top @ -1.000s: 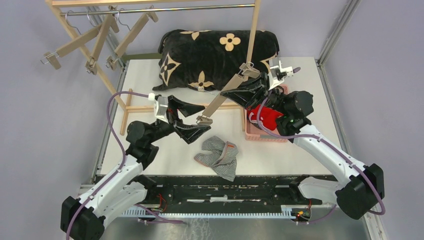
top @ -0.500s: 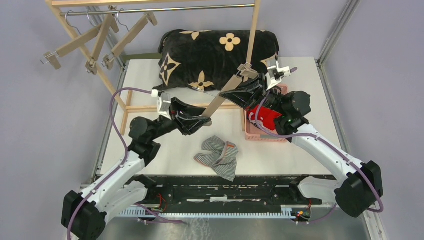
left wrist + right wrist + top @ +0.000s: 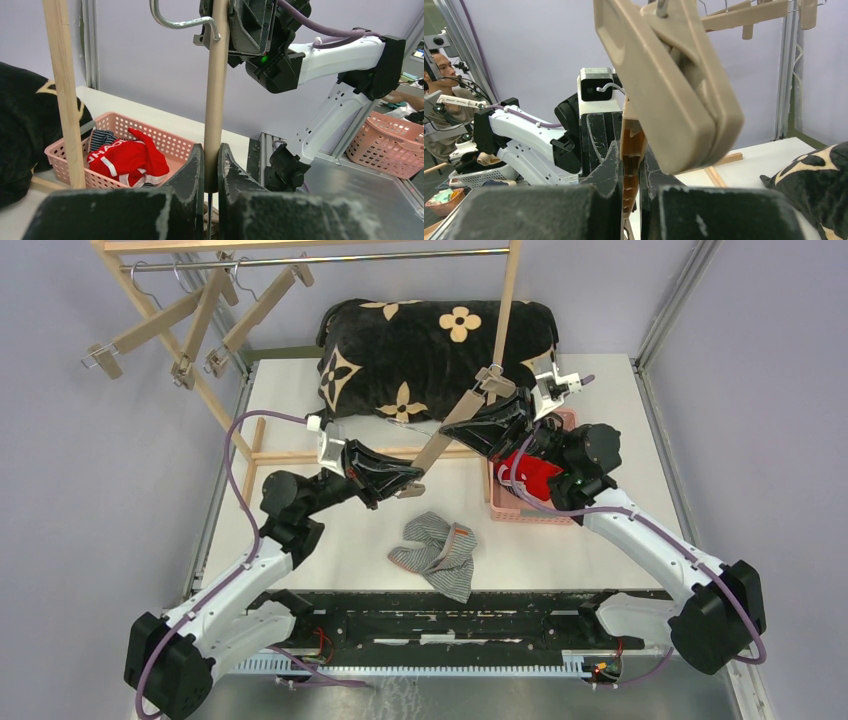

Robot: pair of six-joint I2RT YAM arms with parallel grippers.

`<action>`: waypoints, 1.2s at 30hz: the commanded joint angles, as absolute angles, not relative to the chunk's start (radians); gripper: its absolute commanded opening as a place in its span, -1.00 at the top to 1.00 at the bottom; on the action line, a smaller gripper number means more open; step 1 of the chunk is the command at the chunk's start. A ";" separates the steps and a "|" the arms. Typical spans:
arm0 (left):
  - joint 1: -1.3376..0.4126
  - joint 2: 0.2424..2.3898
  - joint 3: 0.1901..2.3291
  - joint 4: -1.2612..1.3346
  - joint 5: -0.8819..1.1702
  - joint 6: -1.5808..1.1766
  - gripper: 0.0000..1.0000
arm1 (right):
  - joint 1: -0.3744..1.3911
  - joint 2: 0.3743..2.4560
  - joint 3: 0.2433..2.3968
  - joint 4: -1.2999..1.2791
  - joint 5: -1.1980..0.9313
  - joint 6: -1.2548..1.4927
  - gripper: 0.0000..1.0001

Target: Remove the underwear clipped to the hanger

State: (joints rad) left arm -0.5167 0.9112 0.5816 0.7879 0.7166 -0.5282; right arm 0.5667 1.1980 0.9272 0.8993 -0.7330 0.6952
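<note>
The grey-and-white striped underwear [image 3: 437, 552] lies crumpled on the white worktop [image 3: 300, 540], at 6 o'clock from the hanger [image 3: 440, 440] and apart from both arms. The red underwear [image 3: 530, 472] sits in a pink basket [image 3: 520, 515] at 3 o'clock from the hanger, partly under the right arm. The left wrist view shows the red pair [image 3: 129, 159] bunched in that basket [image 3: 165, 140] with a dark striped pair [image 3: 101, 138] touching it at 9 o'clock

The wooden hanger is held off the worktop, slanting from 7 o'clock up to 1 o'clock. The left hand [image 3: 405, 480] is clamped narrowly on its lower end, and the left wrist view shows its fingers [image 3: 192, 162] pressed against either side of the bar [image 3: 216, 100]. The right hand [image 3: 490, 420] grips the middle by the metal hook, its fingers closed tight on the wood [image 3: 630, 150] with a hanger clip [image 3: 664, 90] close to the lens

A black floral cushion [image 3: 430, 340] lies at 12 o'clock, and a wooden rack [image 3: 200, 310] with more hangers stands at 10 o'clock
</note>
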 commanded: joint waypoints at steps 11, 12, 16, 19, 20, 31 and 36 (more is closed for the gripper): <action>-0.515 0.680 0.821 0.064 0.248 -0.346 0.94 | 0.582 0.992 0.796 0.476 -0.528 0.358 -0.19; -0.515 0.667 0.845 -0.014 0.185 -0.326 0.94 | 0.588 0.977 0.779 0.446 -0.494 0.330 -0.26; -0.517 0.670 0.932 -0.243 0.000 -0.268 0.95 | 0.658 0.928 0.731 0.238 -0.312 0.254 -0.23; -0.516 0.706 0.971 -0.331 -0.093 -0.249 0.95 | 0.761 0.898 0.633 0.195 -0.178 0.221 -0.17; -0.515 0.724 0.982 -0.351 -0.117 -0.247 0.95 | 0.788 0.898 0.609 0.183 -0.140 0.217 -0.18; -0.515 0.817 1.020 -0.365 -0.158 -0.244 0.94 | 0.920 1.106 0.536 0.192 0.107 0.253 -0.28; -0.516 0.819 1.022 -0.362 -0.178 -0.245 0.94 | 0.978 1.258 0.545 0.224 0.108 0.291 -0.30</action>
